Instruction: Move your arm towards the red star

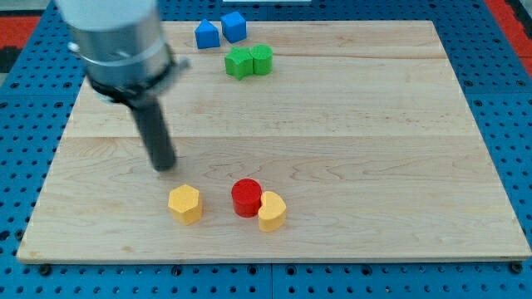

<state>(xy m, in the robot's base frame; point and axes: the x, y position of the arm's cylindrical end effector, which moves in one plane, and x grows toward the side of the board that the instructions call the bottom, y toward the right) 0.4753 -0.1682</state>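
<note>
My arm [116, 41] comes in from the view's top-left corner. Its wide grey body is blurred, and below it the dark rod slants slightly down and toward the view's right. My tip [165, 169] rests on the wooden board [374, 149] in its left half. It is a bare rod end, closed on nothing and touching no block.

Just below my tip and a little to the view's right sits a yellow six-sided block [184, 203], near but apart from it. Well above my tip, near the board's top edge, stands a blue block with a peaked top [206, 34], and a blue cube [233, 26] sits just beside it on the right. Below that pair, still well above my tip, a green block with a ragged outline [239, 62] touches a second green block [261, 59] on its right.

The only red block [246, 198] in sight lies to the right of my tip and somewhat lower, past the yellow six-sided block. It looks round from here, and no star points can be made out. Pressed against its lower right side is a second yellow block [272, 211] with a rounded, notched shape, the farthest of the lower blocks from my tip.
</note>
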